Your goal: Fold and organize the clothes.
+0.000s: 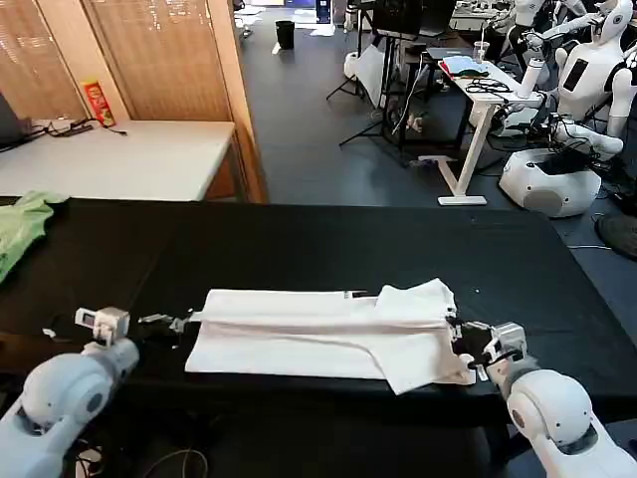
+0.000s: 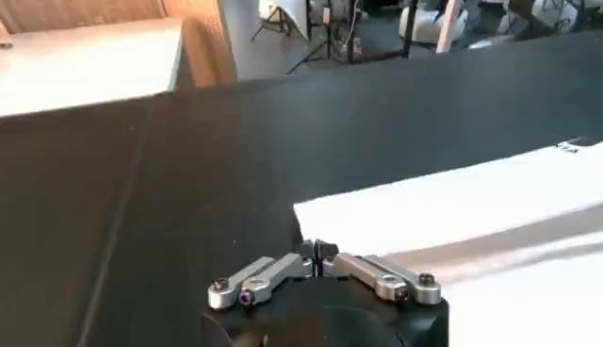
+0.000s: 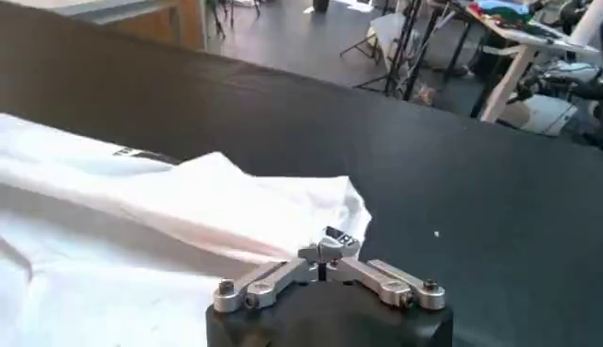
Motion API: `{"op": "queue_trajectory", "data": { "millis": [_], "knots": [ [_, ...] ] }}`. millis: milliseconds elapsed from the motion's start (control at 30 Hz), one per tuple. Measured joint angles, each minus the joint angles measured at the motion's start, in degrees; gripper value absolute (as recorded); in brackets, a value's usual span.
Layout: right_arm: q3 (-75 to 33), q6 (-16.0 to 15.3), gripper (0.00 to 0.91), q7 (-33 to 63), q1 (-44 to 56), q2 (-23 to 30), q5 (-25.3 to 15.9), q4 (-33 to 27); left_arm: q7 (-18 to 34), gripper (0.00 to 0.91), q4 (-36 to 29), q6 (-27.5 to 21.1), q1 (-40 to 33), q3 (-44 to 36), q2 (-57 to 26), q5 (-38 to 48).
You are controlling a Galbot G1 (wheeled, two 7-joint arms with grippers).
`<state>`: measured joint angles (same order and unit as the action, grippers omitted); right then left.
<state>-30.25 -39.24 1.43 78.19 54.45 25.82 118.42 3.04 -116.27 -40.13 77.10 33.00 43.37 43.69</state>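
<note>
1. The black table (image 1: 299, 244) has bare cloth behind the T-shirt (image 1: 318, 339) and toward both side edges; the shirt's near hem lies close to the table's front edge.
2. One white T-shirt lies folded into a long band across the front middle of the table, its right end bunched up with a sleeve flap.
3. Two grippers: the left gripper (image 1: 164, 321) sits at the shirt's left end, fingers drawn together, just beside the cloth edge. The right gripper (image 1: 460, 344) is at the shirt's right end, fingers pinched shut on the cloth.
4. One green garment (image 1: 22, 224) lies at the far left edge, well apart from the shirt.
5. A white table (image 1: 119, 159) stands behind the left corner.
</note>
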Motion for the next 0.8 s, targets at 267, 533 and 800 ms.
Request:
{"op": "queue_trajectory", "data": {
  "millis": [267,533,800],
  "knots": [
    [-0.6,-0.8,0.878,0.1,1.7,0.2,-0.3,0.6,-0.2,0.878,0.1,-0.9,0.5,-0.4,1.2,-0.9],
    [-2.6,-1.6,0.878,0.3,4.2,0.2,0.7,2.9,-0.3,0.878,-1.3,-2.0,1.9,-0.4,2.6,-3.1],
    [-4.2,-0.8,0.878,3.8,0.9,1.9,4.4,3.9,0.2,0.878,-2.6,-2.1,-0.6,2.2,4.2,-1.0]
  ]
}}
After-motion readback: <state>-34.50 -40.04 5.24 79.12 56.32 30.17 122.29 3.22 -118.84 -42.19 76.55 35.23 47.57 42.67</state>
